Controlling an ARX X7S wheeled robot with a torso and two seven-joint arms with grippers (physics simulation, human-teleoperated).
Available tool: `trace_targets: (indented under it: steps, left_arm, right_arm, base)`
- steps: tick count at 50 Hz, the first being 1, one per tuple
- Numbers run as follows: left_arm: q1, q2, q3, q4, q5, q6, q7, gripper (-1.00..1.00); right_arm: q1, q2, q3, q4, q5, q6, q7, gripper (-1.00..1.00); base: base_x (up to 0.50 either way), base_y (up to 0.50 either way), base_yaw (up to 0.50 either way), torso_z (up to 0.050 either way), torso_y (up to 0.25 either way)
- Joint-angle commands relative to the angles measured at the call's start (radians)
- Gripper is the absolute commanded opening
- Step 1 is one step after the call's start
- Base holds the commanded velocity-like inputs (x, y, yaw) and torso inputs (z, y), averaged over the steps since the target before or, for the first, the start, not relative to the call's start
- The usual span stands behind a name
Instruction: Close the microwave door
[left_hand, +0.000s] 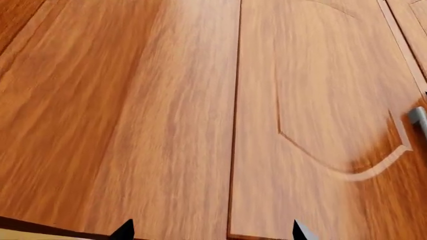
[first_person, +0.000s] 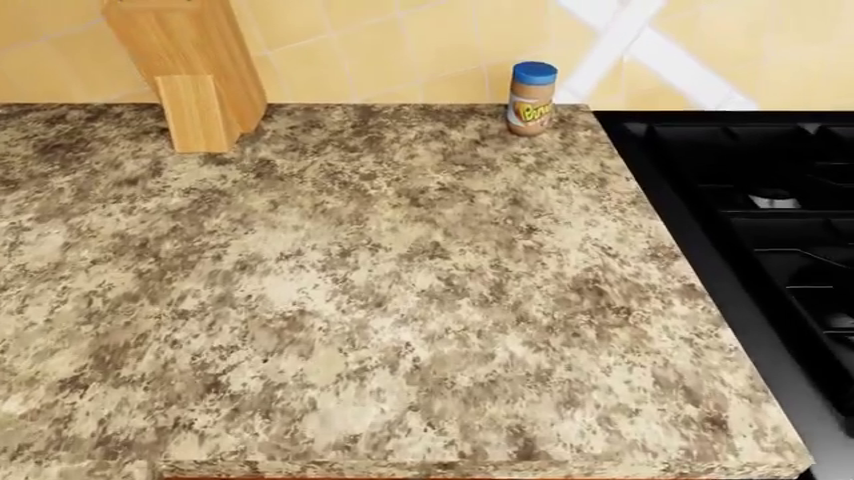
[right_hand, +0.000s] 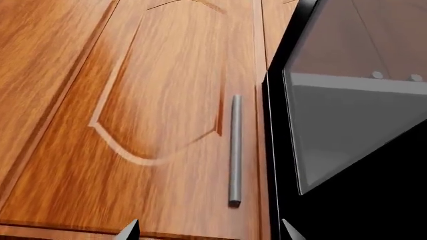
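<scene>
The microwave and its door are in view only in the right wrist view. In the left wrist view, my left gripper (left_hand: 210, 233) is open, its two dark fingertips wide apart in front of a wooden cabinet door (left_hand: 327, 100), with nothing between them. My right gripper (right_hand: 210, 231) is open too and holds nothing. It faces another wooden cabinet door (right_hand: 167, 100) that has a grey bar handle (right_hand: 235, 150). Neither arm shows in the head view.
The head view looks down on a speckled granite counter (first_person: 374, 300) with a wooden knife block (first_person: 194, 75) and a blue-lidded jar (first_person: 533, 98) at the back. A black stove (first_person: 761, 220) borders it on the right. A black glass-fronted appliance panel (right_hand: 347, 130) adjoins the handled cabinet door.
</scene>
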Motion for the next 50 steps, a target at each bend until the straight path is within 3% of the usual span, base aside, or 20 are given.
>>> trace_targets:
  steps: [1, 34, 50]
  left_arm:
    - [-0.001, -0.006, 0.005, 0.001, 0.002, 0.007, 0.004, 1.00]
    - [0.009, -0.017, 0.018, 0.001, 0.022, 0.021, 0.020, 1.00]
    - [0.010, -0.030, 0.017, -0.003, 0.033, 0.025, 0.029, 1.00]
  right_arm:
    - [0.001, 0.004, -0.006, 0.001, 0.005, -0.011, 0.005, 1.00]
    - [0.079, 0.027, -0.074, 0.048, 0.057, -0.037, 0.069, 1.00]
    - [0.185, 0.004, -0.129, 0.134, -0.019, -0.013, 0.024, 1.00]
  base:
    - [0.50, 0.00, 0.00, 0.000, 0.000]
    - [0.04, 0.00, 0.00, 0.000, 0.000]
    - [0.00, 0.00, 0.00, 0.000, 0.000]
